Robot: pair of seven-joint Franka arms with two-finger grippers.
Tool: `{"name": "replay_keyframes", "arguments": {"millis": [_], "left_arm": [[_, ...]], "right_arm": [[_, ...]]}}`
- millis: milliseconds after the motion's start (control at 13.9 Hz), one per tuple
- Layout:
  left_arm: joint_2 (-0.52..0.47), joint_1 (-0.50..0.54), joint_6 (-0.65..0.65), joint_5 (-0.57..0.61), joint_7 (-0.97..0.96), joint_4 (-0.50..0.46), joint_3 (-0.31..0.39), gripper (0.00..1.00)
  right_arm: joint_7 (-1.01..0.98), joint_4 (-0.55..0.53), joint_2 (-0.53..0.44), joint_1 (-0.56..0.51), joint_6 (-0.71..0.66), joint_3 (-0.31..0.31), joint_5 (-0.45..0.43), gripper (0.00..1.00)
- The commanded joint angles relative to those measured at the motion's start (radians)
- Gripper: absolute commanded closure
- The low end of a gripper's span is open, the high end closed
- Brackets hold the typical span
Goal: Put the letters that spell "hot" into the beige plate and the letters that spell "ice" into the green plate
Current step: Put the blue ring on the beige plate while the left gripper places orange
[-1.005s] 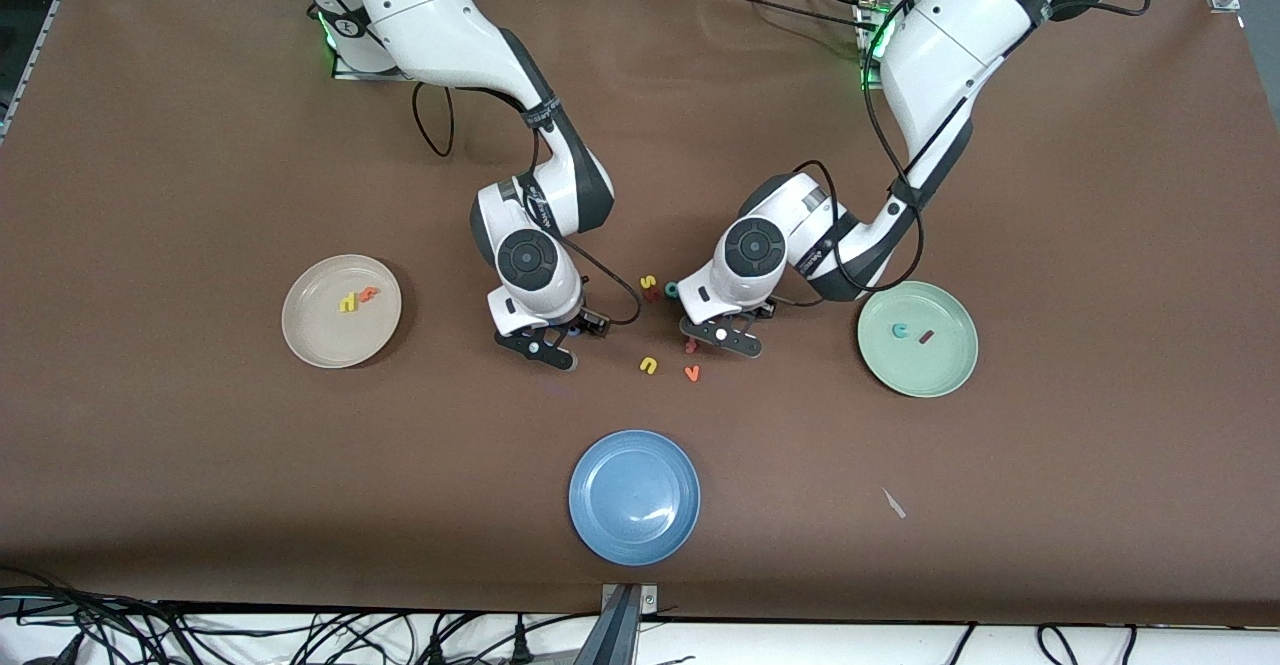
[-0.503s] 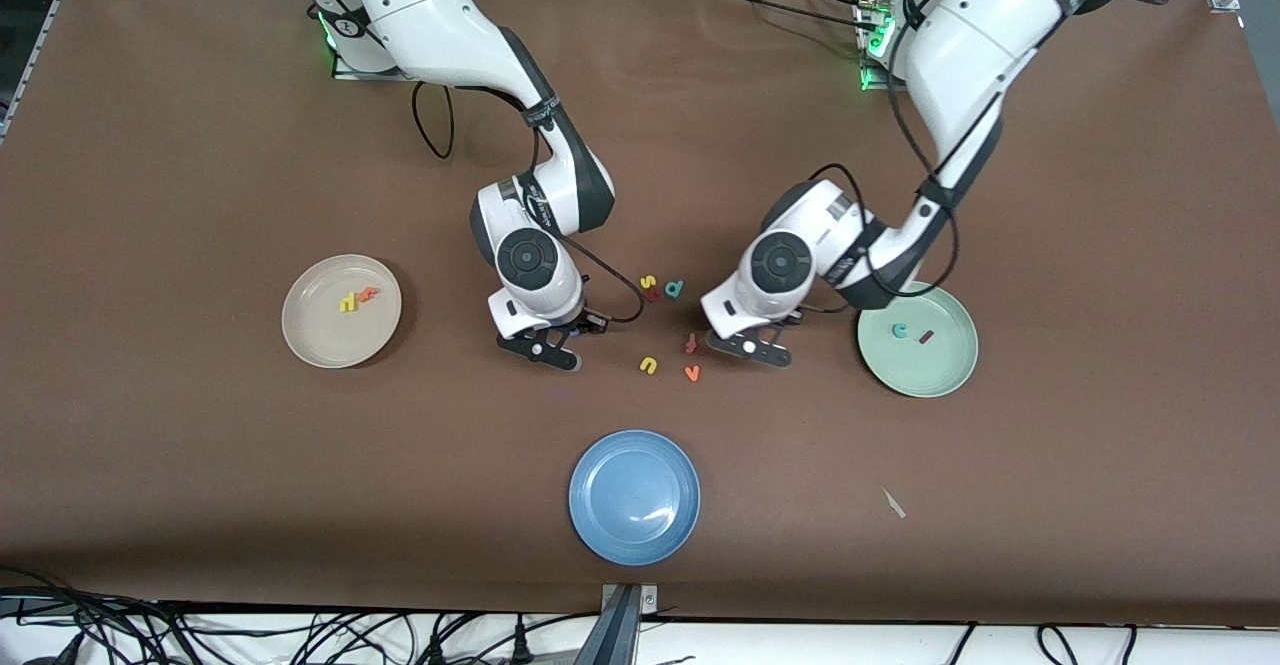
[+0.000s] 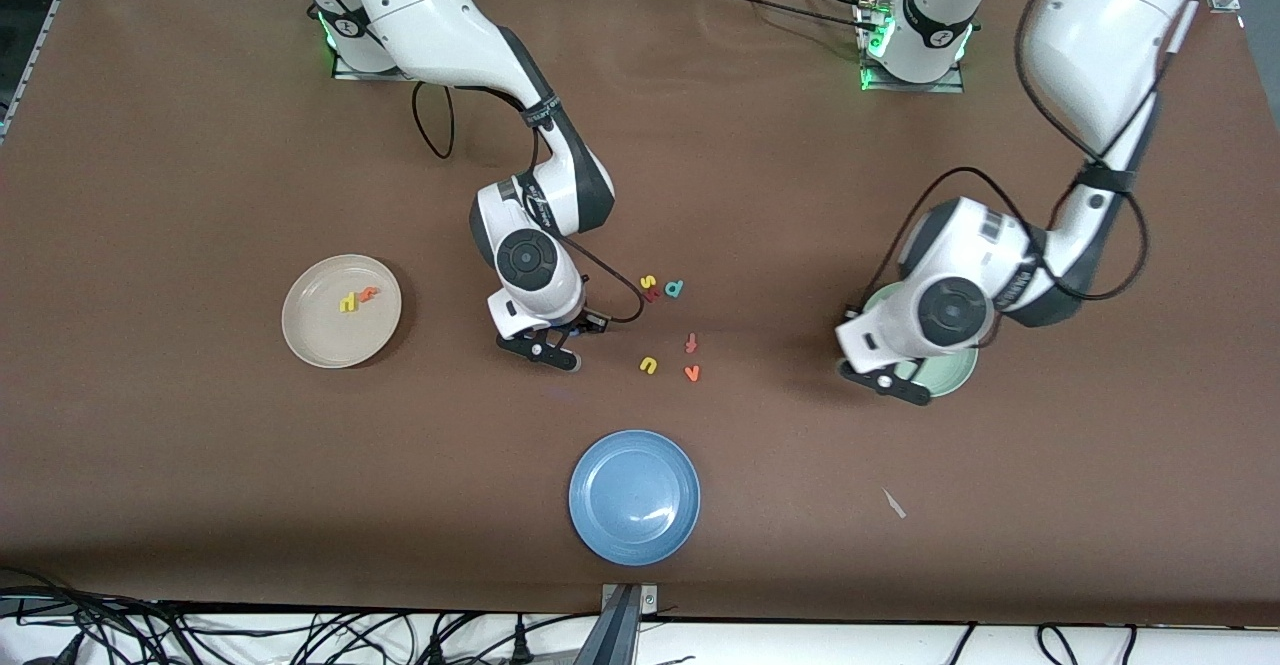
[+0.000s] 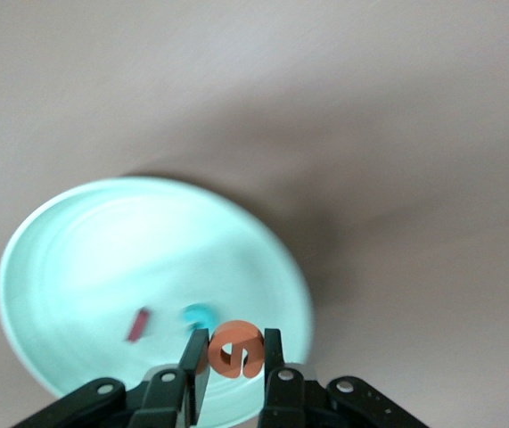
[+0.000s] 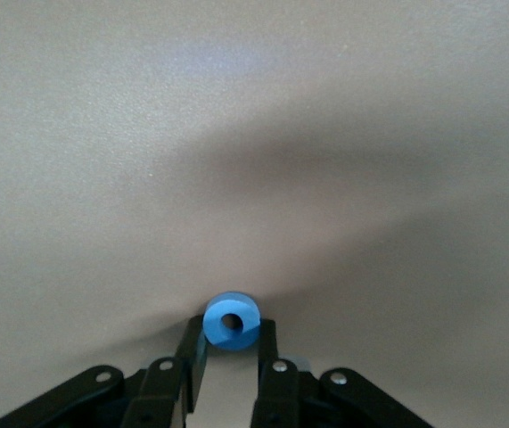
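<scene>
Left tool (image 4: pixel 234 349): we see its fingers (image 4: pixel 275 357) pinched on the orange e (image 4: pixel 234 348), held in the air over the green plate (image 3: pixel 955 377); in the front view it sits at (image 3: pixel 884 383) above that plate's rim.
Right tool (image 5: pixel 229 343): we find it clamped on the blue o (image 5: pixel 231 322), low over bare counter (image 3: pixel 200 465) between the beige plate and the loose letters; in the front view it sits at (image 3: pixel 545 348).
Green plate: we see it at the left arm's end of the counter, largely covered by the left arm in the front view; the left wrist view shows the teal c (image 4: pixel 199 316) and the dark red i (image 4: pixel 137 325) lying in it, apart from each other.
Beige plate (image 3: pixel 305 330): toward the right arm's end; we see the yellow h (image 3: pixel 347 302) and the orange t (image 3: pixel 370 294) in it, side by side.
Loose letters: between the two arms we count a yellow s (image 3: pixel 648 281) just beside a teal d (image 3: pixel 674 289), with a pinkish-red letter (image 3: pixel 690 343), a yellow u (image 3: pixel 648 365) and an orange v (image 3: pixel 691 373) nearer the front camera.
Blue plate (image 3: pixel 634 497): nearest the front camera, with no letters in it.
</scene>
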Motion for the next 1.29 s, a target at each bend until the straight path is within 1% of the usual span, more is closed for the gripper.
{"name": "replay_keyframes", "arguments": {"millis": [0, 72, 144, 215, 287, 359, 503, 574, 718, 790, 862, 933, 1077, 1149, 1221], "left_arm": [[-0.015, 0.035, 0.003, 0.034, 0.020, -0.076, -0.013, 0.98], [-0.012, 0.051, 0.006, 0.034, 0.021, -0.082, -0.013, 0.95], [-0.009, 0.062, 0.006, 0.034, 0.021, -0.081, -0.013, 0.84], [-0.004, 0.065, 0.006, 0.032, 0.021, -0.075, -0.014, 0.61], [-0.007, 0.065, 0.006, 0.032, 0.021, -0.070, -0.014, 0.01], [-0.021, 0.067, -0.002, 0.023, 0.021, -0.062, -0.016, 0.00], [-0.079, 0.067, -0.008, 0.021, 0.020, -0.061, -0.016, 0.00], [-0.107, 0.067, -0.038, 0.020, 0.020, -0.059, -0.016, 0.00], [-0.170, 0.067, -0.144, 0.012, 0.020, -0.012, -0.019, 0.00], [-0.200, 0.067, -0.195, -0.005, 0.021, 0.023, -0.022, 0.00], [-0.236, 0.067, -0.238, -0.047, 0.021, 0.060, -0.020, 0.00], [-0.266, 0.068, -0.279, -0.098, 0.018, 0.101, -0.016, 0.00], [-0.280, 0.070, -0.391, -0.137, 0.026, 0.204, -0.005, 0.00], [-0.324, 0.015, -0.408, -0.157, 0.035, 0.212, 0.060, 0.00], [-0.357, -0.026, -0.407, -0.196, 0.033, 0.212, 0.109, 0.00]], "right_arm": [[-0.099, 0.064, 0.003, -0.012, -0.131, -0.024, -0.029, 0.92], [-0.159, 0.056, -0.017, -0.011, -0.172, -0.049, -0.045, 0.92], [-0.231, 0.047, -0.037, -0.009, -0.239, -0.088, -0.050, 0.92], [-0.299, 0.043, -0.055, -0.009, -0.311, -0.124, -0.050, 0.92], [-0.347, 0.030, -0.073, -0.008, -0.347, -0.157, -0.052, 0.92], [-0.374, -0.024, -0.116, -0.005, -0.350, -0.176, -0.055, 0.92], [-0.463, -0.161, -0.226, -0.005, -0.315, -0.202, -0.104, 0.92], [-0.523, -0.216, -0.263, -0.005, -0.308, -0.233, -0.105, 0.92], [-0.623, -0.336, -0.336, -0.005, -0.253, -0.291, -0.104, 0.92], [-0.667, -0.429, -0.383, -0.005, -0.179, -0.310, -0.104, 0.92], [-0.736, -0.523, -0.429, -0.005, -0.095, -0.329, -0.104, 0.92], [-0.802, -0.595, -0.452, -0.005, -0.015, -0.365, -0.102, 0.92], [-0.914, -0.671, -0.452, -0.008, 0.082, -0.405, -0.096, 0.90], [-0.933, -0.684, -0.446, -0.011, 0.111, -0.412, -0.092, 0.88], [-0.933, -0.683, -0.442, -0.020, 0.117, -0.416, -0.090, 0.78]]}}
